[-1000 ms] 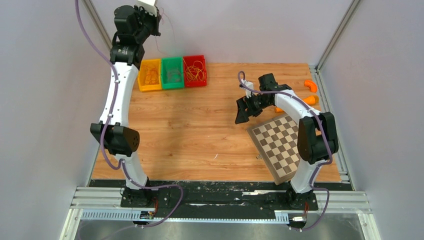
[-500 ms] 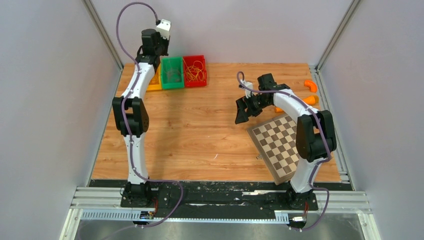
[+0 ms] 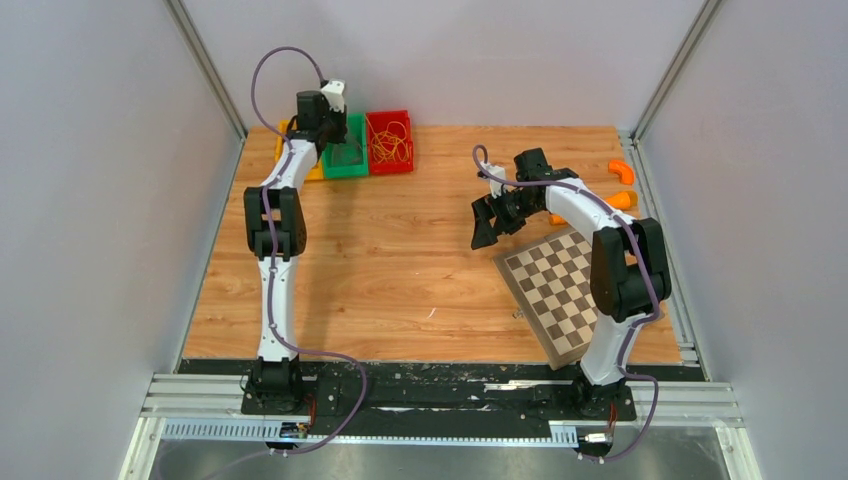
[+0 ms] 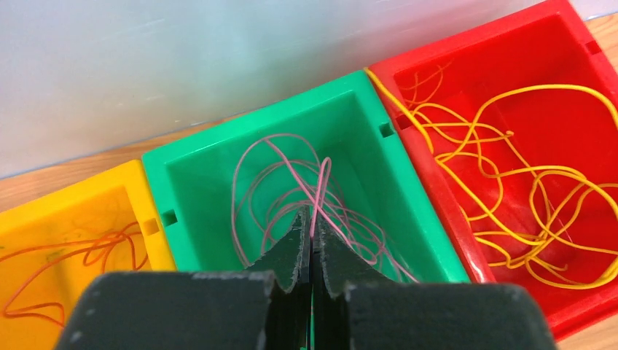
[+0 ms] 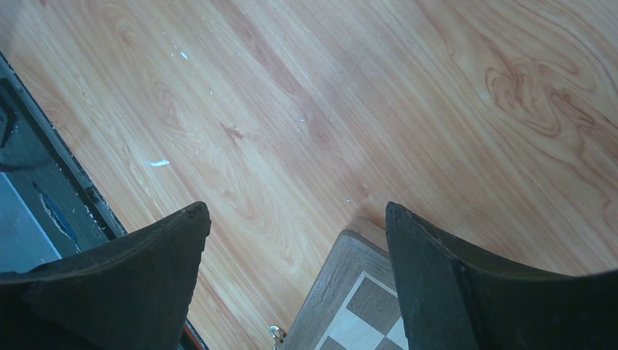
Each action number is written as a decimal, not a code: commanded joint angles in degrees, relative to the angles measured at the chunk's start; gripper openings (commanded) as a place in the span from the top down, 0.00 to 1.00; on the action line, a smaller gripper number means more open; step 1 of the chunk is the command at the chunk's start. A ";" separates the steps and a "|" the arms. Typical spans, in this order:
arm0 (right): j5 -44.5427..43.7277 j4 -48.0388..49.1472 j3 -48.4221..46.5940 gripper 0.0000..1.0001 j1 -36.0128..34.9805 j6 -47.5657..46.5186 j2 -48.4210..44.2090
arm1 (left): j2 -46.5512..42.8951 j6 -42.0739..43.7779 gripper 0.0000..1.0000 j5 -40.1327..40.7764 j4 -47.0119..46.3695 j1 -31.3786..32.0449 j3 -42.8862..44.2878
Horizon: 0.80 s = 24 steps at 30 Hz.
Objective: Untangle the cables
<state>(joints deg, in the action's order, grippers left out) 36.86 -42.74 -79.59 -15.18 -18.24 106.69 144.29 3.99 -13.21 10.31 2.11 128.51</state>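
Left gripper (image 4: 312, 219) dropped to green bin (image 4: 379, 131), pinching pink cable (image 4: 291, 171); right gripper (image 5: 293, 211) wide. Risk: strand spills over rim on release.

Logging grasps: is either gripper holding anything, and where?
Left gripper is shut on a pink cable over the green bin, pinching one strand at its fingertips; where along it is unclear. Right gripper is open, empty.
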 commanded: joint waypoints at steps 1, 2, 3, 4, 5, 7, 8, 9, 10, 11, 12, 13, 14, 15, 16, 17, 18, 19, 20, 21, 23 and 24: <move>0.18 -0.39 -1.69 0.11 -0.15 -0.93 0.33 | 1.23 -3.30 0.96 -2.61 0.23 -0.61 5.21; 0.33 -0.46 -1.96 0.11 -0.15 -0.86 0.47 | 1.38 -3.25 0.94 -2.37 0.33 -0.61 5.33; 0.46 -0.55 -2.14 0.11 -0.16 -0.84 0.67 | 1.36 -3.22 0.87 -2.31 0.46 -0.57 5.41; 0.53 -0.55 -2.37 0.11 -0.10 -0.82 0.82 | 1.11 -3.16 0.82 -2.29 1.02 -0.60 5.42; 0.60 -0.51 -2.67 0.11 -0.12 -0.77 1.06 | 0.88 -3.13 0.67 -2.41 1.29 -0.65 5.21; 0.74 -0.67 -3.03 0.11 -0.18 -0.75 1.37 | -0.23 -3.16 0.44 -2.75 1.87 -0.61 4.23; 0.80 -0.68 -3.17 0.11 -0.19 -0.62 1.53 | -1.51 -3.12 0.40 -3.08 1.88 -0.66 3.74; 0.88 -0.64 -3.27 0.11 -0.12 -0.54 1.64 | -2.28 -3.12 0.32 -3.33 1.81 -0.64 2.60; 1.13 -0.66 -3.36 0.11 -0.13 -0.44 1.75 | -3.73 -3.05 0.28 -3.78 1.51 -0.62 1.58; 1.22 -0.60 -3.33 0.11 -0.19 -0.40 1.83 | -4.49 -2.90 0.27 -3.98 1.40 -0.62 1.18; 1.50 -0.60 -3.41 0.11 -0.19 -0.33 1.91 | -5.85 -2.66 0.25 -4.31 1.34 -0.66 0.62; 1.68 -0.59 -3.43 0.11 -0.12 -0.24 2.00 | -7.04 -2.58 0.24 -4.38 1.45 -0.64 0.39; 1.79 -0.61 -3.50 0.12 -0.13 -0.18 2.02 | -7.60 -2.32 0.21 -4.48 1.84 -0.62 0.11; 1.93 -0.60 -3.55 0.11 -0.14 -0.14 2.09 | -8.43 -1.90 0.19 -4.51 2.66 -0.62 0.09; 1.98 -0.58 -3.69 0.11 -0.18 -0.13 2.03 | -8.86 -1.76 0.17 -4.45 3.12 -0.62 0.08; 2.06 -0.59 -3.71 0.11 -0.20 -0.13 2.02 | -9.80 -1.50 0.15 -4.41 4.04 -0.62 0.08; 2.12 -0.59 -3.68 0.11 -0.19 -0.13 1.96 | -10.29 -1.38 0.11 -4.44 4.47 -0.62 -0.21; 2.12 -0.56 -3.62 0.11 -0.17 -0.13 1.90 | -11.23 -1.25 0.08 -4.49 5.08 -0.62 -0.42; 2.20 -0.58 -3.52 0.11 -0.14 -0.13 1.86 | -11.75 -1.21 0.03 -4.86 5.25 -0.62 -1.01; 2.29 -0.51 -3.48 0.11 -0.13 -0.13 1.79 | -12.94 -1.19 0.01 -5.28 5.38 -0.62 -1.39; 2.49 -0.54 -3.21 0.11 -0.13 -0.12 1.56 | -14.64 -1.35 0.00 -6.01 5.47 -0.62 -2.50; 2.62 -0.58 -3.25 0.11 -0.12 -0.13 1.46 | -15.13 -1.48 0.00 -6.20 5.62 -0.62 -2.81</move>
<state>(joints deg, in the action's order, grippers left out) 37.58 -43.72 -80.99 -15.18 -18.20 108.68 136.18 2.07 -17.37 15.75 1.63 126.56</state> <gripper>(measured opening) 0.887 0.994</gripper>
